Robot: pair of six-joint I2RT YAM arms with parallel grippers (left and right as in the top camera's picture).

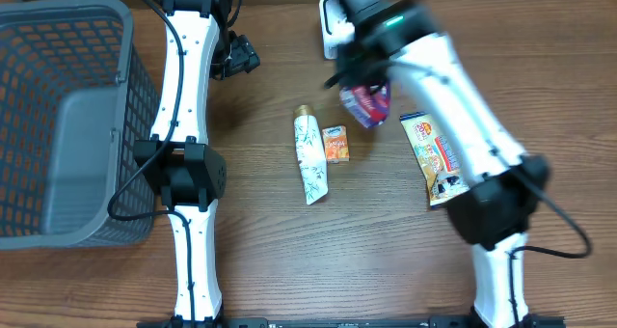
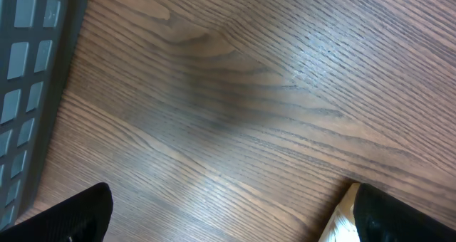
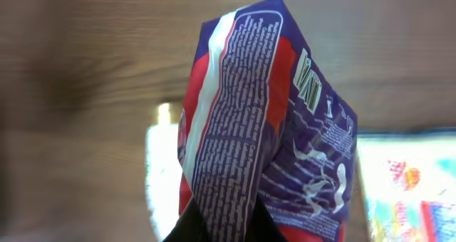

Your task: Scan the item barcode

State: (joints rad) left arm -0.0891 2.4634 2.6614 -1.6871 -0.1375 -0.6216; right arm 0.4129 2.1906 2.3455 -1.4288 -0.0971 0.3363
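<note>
While the right gripper (image 1: 355, 79) pinches the purple-and-red crinkly foil packet (image 1: 367, 104) aloft near a white boxy device (image 1: 331, 24), pickup looks done and the scan itself is left; the left gripper (image 1: 237, 58) hangs spread.

Purple-and-red packet (image 3: 242, 128) pretty much fills the shot, pinched at the bottom by the right gripper (image 3: 221, 226), small barcode (image 3: 308, 77) on its right side, blurry wooden table (image 3: 85, 71) behind.

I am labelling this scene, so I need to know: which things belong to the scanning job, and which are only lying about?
In the job: purple packet, held by the right gripper; white device near it, probably the scanner.
Just lying about: white tube, orange box, yellow packet, grey basket.
</note>
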